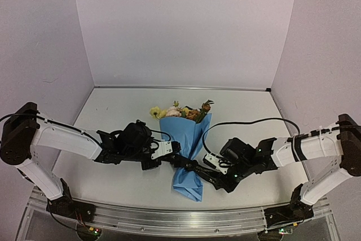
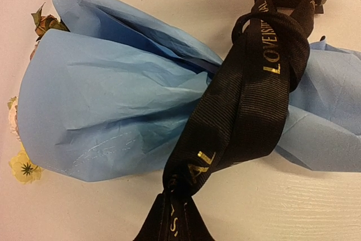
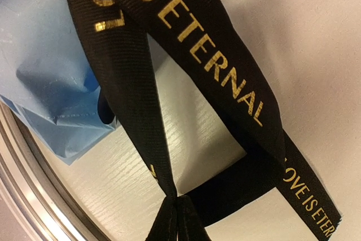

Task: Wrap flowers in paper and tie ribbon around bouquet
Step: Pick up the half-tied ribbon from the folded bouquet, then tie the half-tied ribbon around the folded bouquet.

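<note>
Leftmost, one end of the ribbon (image 2: 248,100) is pinched by the left gripper (image 1: 176,153), whose fingers are pressed together on it just beside the bouquet (image 1: 189,139). The bouquet is laid midway between the table's (image 1: 113,117) side edges, with its narrow end toward the near edge and the flowers (image 1: 180,111) toward the far edge. The paper (image 2: 113,105) is cinched at its waist by the ribbon, which is crossed over itself there. Rightmost, the ribbon is clamped partway along in the right gripper (image 1: 206,165).
</note>
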`<action>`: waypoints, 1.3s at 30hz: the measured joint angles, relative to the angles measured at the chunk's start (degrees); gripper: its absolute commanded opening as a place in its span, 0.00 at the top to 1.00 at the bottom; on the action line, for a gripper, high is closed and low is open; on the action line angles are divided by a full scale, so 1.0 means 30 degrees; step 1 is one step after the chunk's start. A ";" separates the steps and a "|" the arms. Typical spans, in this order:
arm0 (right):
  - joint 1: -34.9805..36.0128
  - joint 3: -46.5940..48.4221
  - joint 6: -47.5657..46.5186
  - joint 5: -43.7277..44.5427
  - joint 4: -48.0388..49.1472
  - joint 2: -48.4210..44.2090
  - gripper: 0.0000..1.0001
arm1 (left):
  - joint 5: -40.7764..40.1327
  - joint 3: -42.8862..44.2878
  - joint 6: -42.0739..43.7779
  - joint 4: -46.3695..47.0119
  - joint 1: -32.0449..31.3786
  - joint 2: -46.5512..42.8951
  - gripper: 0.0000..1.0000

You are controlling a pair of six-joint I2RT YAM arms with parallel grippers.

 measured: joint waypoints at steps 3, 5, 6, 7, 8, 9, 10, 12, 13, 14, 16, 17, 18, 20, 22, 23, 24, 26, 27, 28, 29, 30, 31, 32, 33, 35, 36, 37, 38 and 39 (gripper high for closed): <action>0.0000 0.0000 0.0021 0.0006 -0.0088 0.0000 1.00 | 0.0015 -0.0007 -0.0132 0.0044 0.0000 0.0000 0.99; 0.0000 0.0000 0.0047 0.0105 -0.0125 0.0000 1.00 | 0.0004 -0.0155 -0.0219 0.0383 0.0000 0.0000 1.00; 0.0000 0.0000 0.0051 0.0171 -0.0149 0.0000 1.00 | 0.0000 -0.0249 -0.0262 0.0541 0.0000 0.0000 1.00; 0.0000 0.0000 0.0051 0.0262 -0.0208 0.0000 1.00 | 0.0000 -0.0347 -0.0303 0.0563 0.0000 0.0000 1.00; 0.0000 0.0000 0.0051 0.0356 -0.0269 0.0000 1.00 | 0.0000 -0.0416 -0.0317 0.0554 0.0000 0.0000 1.00; 0.0000 0.0000 0.0051 0.0482 -0.0363 0.0000 1.00 | 0.0003 -0.0468 -0.0320 0.0558 0.0000 0.0000 1.00; 0.0000 0.0000 0.0049 0.0659 -0.0494 -0.0003 1.00 | 0.0007 -0.0494 -0.0323 0.0552 0.0000 0.0000 1.00; 0.0000 0.0000 0.0044 0.1035 -0.0817 -0.0036 1.00 | 0.0007 -0.0499 -0.0317 0.0554 0.0015 0.0000 1.00; 0.0000 0.0000 0.0044 0.1252 -0.1075 -0.0095 1.00 | 0.0007 -0.0499 -0.0317 0.0554 0.0032 -0.0023 1.00; 0.0000 0.0000 0.0049 0.1402 -0.1284 -0.0148 1.00 | 0.0012 -0.0519 -0.0317 0.0559 0.0071 -0.0053 1.00; 0.0000 0.0007 0.0079 0.1553 -0.1645 -0.0232 1.00 | 0.0015 -0.0622 -0.0307 0.0555 0.0194 -0.0169 1.00; 0.0000 0.0007 0.0124 0.1609 -0.1817 -0.0251 1.00 | 0.0015 -0.0684 -0.0303 0.0545 0.0266 -0.0240 1.00; 0.0000 0.0007 0.0196 0.1625 -0.1981 -0.0255 1.00 | 0.0018 -0.0752 -0.0299 0.0545 0.0341 -0.0316 1.00; 0.0000 0.0007 0.0380 0.1618 -0.2208 -0.0269 1.00 | 0.0022 -0.0837 -0.0281 0.0526 0.0453 -0.0446 1.00; 0.0000 0.0007 0.0624 0.1531 -0.2365 -0.0322 1.00 | 0.0029 -0.0853 -0.0249 0.0528 0.0520 -0.0516 1.00; 0.0003 0.0010 0.0778 0.1436 -0.2409 -0.0351 1.00 | 0.0032 -0.0849 -0.0216 0.0524 0.0535 -0.0540 1.00; 0.0007 0.0014 0.0925 0.1334 -0.2438 -0.0375 1.00 | 0.0036 -0.0849 -0.0171 0.0512 0.0551 -0.0565 1.00; 0.0086 0.0122 0.1153 0.1192 -0.2564 -0.0386 1.00 | 0.0265 -0.0845 -0.0019 0.0506 0.0584 -0.0597 1.00; 0.0163 0.0241 0.1279 0.1103 -0.2649 -0.0386 1.00 | 0.0403 -0.0836 0.0039 0.0475 0.0590 -0.0595 1.00; 0.0254 0.0394 0.1390 0.0984 -0.2705 -0.0386 1.00 | 0.0525 -0.0814 0.0075 0.0391 0.0590 -0.0590 1.00; 0.0347 0.0602 0.1513 0.0838 -0.2744 -0.0386 1.00 | 0.0659 -0.0769 0.0111 0.0264 0.0590 -0.0581 1.00; 0.0428 0.0831 0.1640 0.0711 -0.2748 -0.0386 1.00 | 0.0820 -0.0686 0.0142 0.0175 0.0590 -0.0532 1.00; 0.0497 0.1043 0.1752 0.0608 -0.2748 -0.0386 1.00 | 0.0973 -0.0581 0.0180 0.0115 0.0590 -0.0470 1.00; 0.0540 0.1255 0.1844 0.0507 -0.2738 -0.0386 1.00 | 0.1069 -0.0427 0.0228 0.0077 0.0590 -0.0378 1.00; 0.0584 0.1462 0.1924 0.0412 -0.2729 -0.0381 1.00 | 0.1194 -0.0251 0.0265 0.0054 0.0590 -0.0270 0.99; 0.0638 0.1810 0.2071 0.0305 -0.2687 -0.0379 1.00 | 0.1494 0.0164 0.0403 0.0043 0.0590 -0.0059 0.98; 0.0645 0.1918 0.2129 0.0303 -0.2628 -0.0379 1.00 | 0.1639 0.0411 0.0464 0.0052 0.0590 0.0071 0.98; 0.0648 0.1980 0.2190 0.0318 -0.2567 -0.0379 1.00 | 0.1797 0.0672 0.0519 0.0073 0.0587 0.0220 0.97; 0.0648 0.1989 0.2239 0.0369 -0.2537 -0.0379 1.00 | 0.1955 0.0941 0.0550 0.0095 0.0583 0.0394 0.95; 0.0648 0.1989 0.2275 0.0457 -0.2563 -0.0361 1.00 | 0.2097 0.1215 0.0554 0.0099 0.0583 0.0585 0.93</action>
